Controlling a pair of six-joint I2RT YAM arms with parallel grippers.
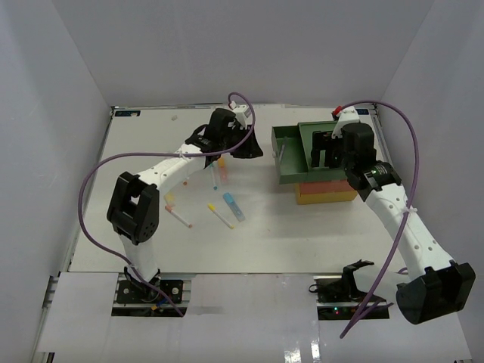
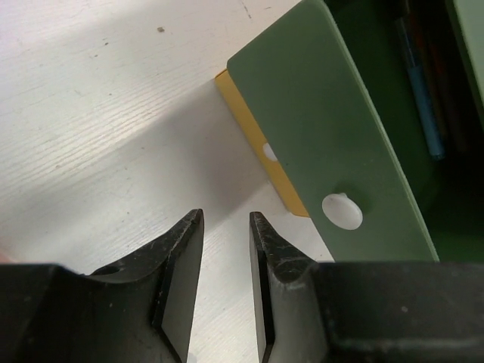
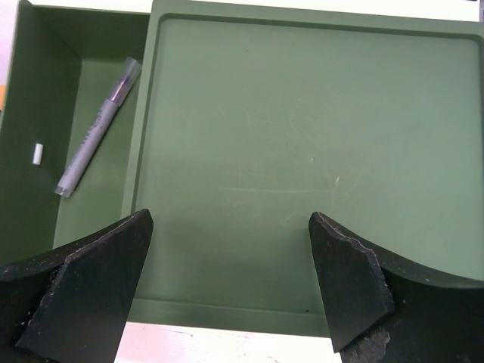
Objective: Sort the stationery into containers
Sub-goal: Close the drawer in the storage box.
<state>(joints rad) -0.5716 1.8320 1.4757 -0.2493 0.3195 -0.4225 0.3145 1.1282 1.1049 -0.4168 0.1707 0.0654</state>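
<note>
The containers are a stacked box with a green top [image 1: 318, 128], a red-orange middle [image 1: 327, 184] and a yellow bottom [image 1: 325, 197]. The green drawer [image 1: 293, 179] is pulled out to the left. In the right wrist view it holds a grey pen [image 3: 97, 130] and a small white bit [image 3: 38, 153]. In the left wrist view a blue pen [image 2: 420, 94] lies in it. Several stationery sticks lie on the table, among them a blue marker [image 1: 233, 206] and a yellow stick [image 1: 221, 218]. My left gripper [image 1: 253, 147] [image 2: 225, 218] hovers beside the drawer's white knob [image 2: 342, 211], narrowly open and empty. My right gripper [image 1: 324, 151] [image 3: 231, 219] is wide open over the green top.
More sticks lie under my left forearm: an orange one [image 1: 221, 162], a thin blue one [image 1: 215, 178], a small yellow one [image 1: 169, 199] and a white one [image 1: 180, 218]. White walls enclose the table on three sides. A red piece [image 1: 335, 113] sits on my right gripper's camera mount.
</note>
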